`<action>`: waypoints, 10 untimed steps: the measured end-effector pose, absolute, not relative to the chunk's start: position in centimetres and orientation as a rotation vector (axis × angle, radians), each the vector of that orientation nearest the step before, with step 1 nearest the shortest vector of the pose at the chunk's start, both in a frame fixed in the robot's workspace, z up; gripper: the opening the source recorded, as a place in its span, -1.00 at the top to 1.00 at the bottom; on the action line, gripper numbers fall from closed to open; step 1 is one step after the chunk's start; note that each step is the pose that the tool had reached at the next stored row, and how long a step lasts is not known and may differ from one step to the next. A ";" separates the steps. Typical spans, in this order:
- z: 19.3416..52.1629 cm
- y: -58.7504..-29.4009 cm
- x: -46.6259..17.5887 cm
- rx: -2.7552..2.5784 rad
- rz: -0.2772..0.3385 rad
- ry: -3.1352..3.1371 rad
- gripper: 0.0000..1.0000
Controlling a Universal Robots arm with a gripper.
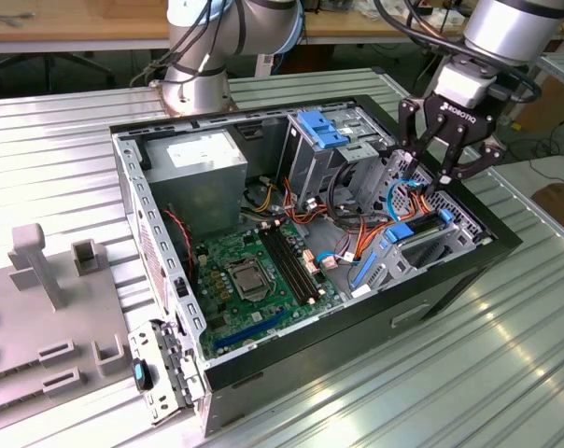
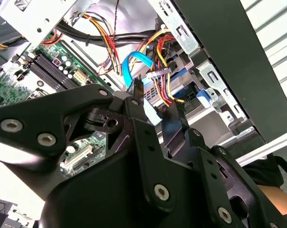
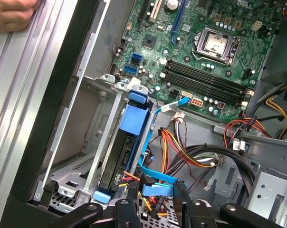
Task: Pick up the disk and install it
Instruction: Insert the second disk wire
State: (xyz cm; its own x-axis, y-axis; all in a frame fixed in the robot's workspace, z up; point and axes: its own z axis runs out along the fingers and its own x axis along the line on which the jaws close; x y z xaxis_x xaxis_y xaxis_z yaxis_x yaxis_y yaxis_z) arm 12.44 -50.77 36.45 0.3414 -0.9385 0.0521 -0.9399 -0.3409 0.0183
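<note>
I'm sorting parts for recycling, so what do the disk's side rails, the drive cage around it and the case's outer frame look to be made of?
The disk sits edge-on in its bay; its rails look like blue moulded plastic, smooth and slightly glossy. The drive cage looks like bare sheet steel, grey, stamped and folded. The case frame is matte black, probably painted metal or plastic; I can't tell which. The gripper hovers over the cables beside it.

Surface [image 1: 506,373]: ribbed bare metal, glossy. Computer case [image 1: 450,280]: matt black outside, dull grey sheet metal inside. Gripper [image 1: 447,163]: matt black. Disk [image 3: 116,164]: black body, blue plastic rails.

Disk [image 3: 116,164] sits in PC case [image 1: 450,271] bay, hand [image 1: 430,177] above.
</note>
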 end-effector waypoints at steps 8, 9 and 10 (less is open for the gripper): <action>36.3 -50.8 12.4 2.532 0.055 -1.774 0.66; 36.3 -50.8 12.4 2.532 0.055 -1.774 0.66; 36.3 -50.8 12.4 2.532 0.055 -1.774 0.66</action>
